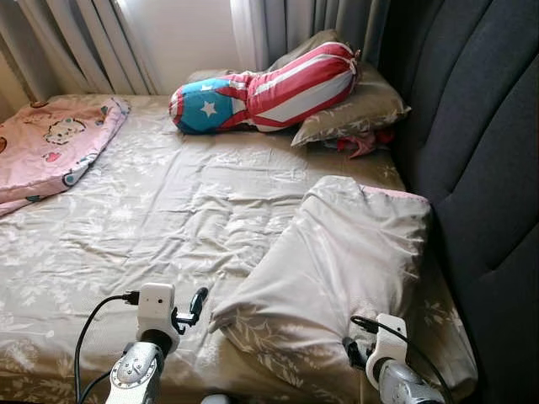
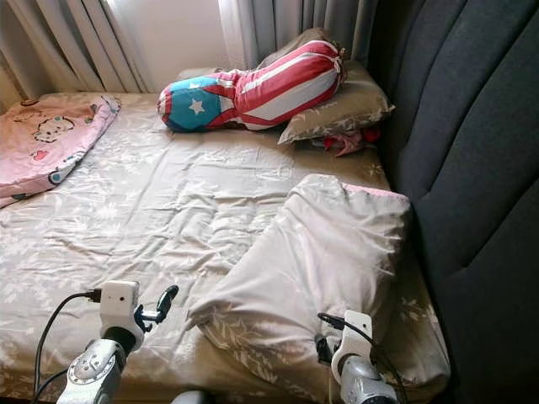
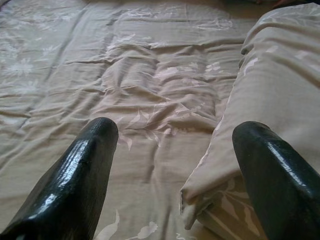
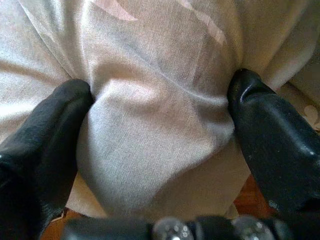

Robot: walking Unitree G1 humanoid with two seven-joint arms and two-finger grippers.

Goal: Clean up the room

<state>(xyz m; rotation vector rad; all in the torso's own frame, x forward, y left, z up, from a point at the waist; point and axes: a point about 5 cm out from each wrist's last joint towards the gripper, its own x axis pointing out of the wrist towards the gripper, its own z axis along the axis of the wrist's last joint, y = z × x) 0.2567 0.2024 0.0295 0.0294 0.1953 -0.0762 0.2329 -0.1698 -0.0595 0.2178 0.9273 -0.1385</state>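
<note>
A large beige floral pillow (image 1: pixel 337 261) lies tilted on the bed's near right side, against the headboard. Its near corner (image 3: pixel 200 200) shows in the left wrist view. My left gripper (image 3: pixel 175 135) is open and hovers low over the beige floral sheet (image 1: pixel 168 210), just left of that corner. My right gripper (image 4: pixel 160 95) is at the pillow's near edge. It is open, its fingers (image 4: pixel 65 115) spread wide and pressed into the fabric, which bulges between them.
A red, white and blue flag-print bolster (image 1: pixel 269 88) rests on a second beige pillow (image 1: pixel 358 114) at the far end, with something red (image 1: pixel 362 143) beside it. A pink cartoon blanket (image 1: pixel 50 143) lies far left. A dark padded headboard (image 1: pixel 480 168) runs along the right; curtains (image 1: pixel 76 42) hang behind.
</note>
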